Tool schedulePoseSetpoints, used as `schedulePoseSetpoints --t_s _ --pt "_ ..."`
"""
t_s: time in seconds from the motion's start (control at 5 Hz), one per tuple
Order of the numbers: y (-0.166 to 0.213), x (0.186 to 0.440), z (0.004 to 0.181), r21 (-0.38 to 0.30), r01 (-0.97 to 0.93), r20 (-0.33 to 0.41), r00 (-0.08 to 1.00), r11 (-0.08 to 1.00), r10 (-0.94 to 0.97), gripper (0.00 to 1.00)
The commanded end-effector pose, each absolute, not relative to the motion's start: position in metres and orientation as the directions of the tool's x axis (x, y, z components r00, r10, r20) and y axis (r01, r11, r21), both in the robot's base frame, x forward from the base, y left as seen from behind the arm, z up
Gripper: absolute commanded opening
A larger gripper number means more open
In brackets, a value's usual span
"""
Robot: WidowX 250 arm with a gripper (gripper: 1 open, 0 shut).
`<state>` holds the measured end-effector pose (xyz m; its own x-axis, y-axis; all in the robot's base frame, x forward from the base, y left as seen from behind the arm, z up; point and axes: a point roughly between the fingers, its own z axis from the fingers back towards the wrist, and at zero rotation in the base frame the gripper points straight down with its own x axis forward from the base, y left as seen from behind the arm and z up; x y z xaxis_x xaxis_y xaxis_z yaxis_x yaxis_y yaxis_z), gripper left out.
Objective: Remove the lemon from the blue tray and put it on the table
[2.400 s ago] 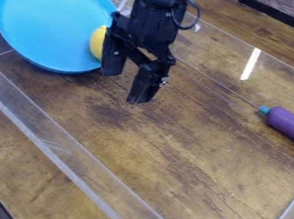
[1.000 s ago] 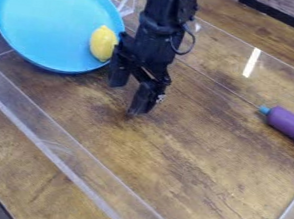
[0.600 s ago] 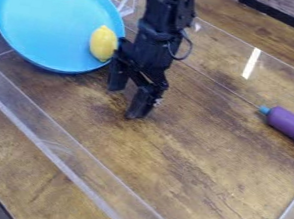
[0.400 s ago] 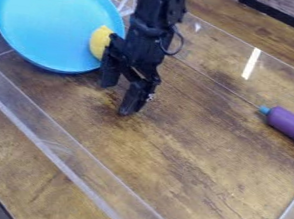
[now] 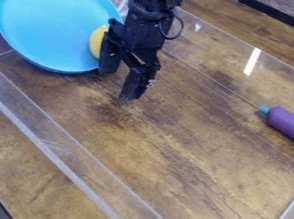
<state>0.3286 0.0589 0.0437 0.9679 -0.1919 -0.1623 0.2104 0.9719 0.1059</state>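
Note:
The blue tray (image 5: 42, 18) lies tilted at the upper left of the wooden table (image 5: 200, 138). A small yellow lemon (image 5: 96, 39) rests on the tray's right rim, half hidden behind the arm. My black gripper (image 5: 119, 78) points down at the table just right of the tray, its jaws open and empty. One finger (image 5: 108, 63) stands right beside the lemon; I cannot tell whether it touches it. The other finger (image 5: 130, 87) hangs over bare wood.
A purple elongated object (image 5: 293, 125) lies at the right edge of the table. Clear plastic walls (image 5: 52, 135) run along the front left and the right side. Dark objects sit beyond the table's near left edge.
The open gripper has drifted left toward the tray and now covers part of the lemon. The lemon and tray have stayed where they were.

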Motion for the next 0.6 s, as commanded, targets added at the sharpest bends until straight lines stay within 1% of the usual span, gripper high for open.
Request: schedulePoseSetpoints --t_s 0.0,0.4 --pt "0.067 0.337 0.060 0.128 0.191 -0.084 0.980 0.973 -0.181 1.00" --pt "0.067 0.338 0.049 0.122 0.201 -0.072 0.978 0.972 -0.194 1.00"
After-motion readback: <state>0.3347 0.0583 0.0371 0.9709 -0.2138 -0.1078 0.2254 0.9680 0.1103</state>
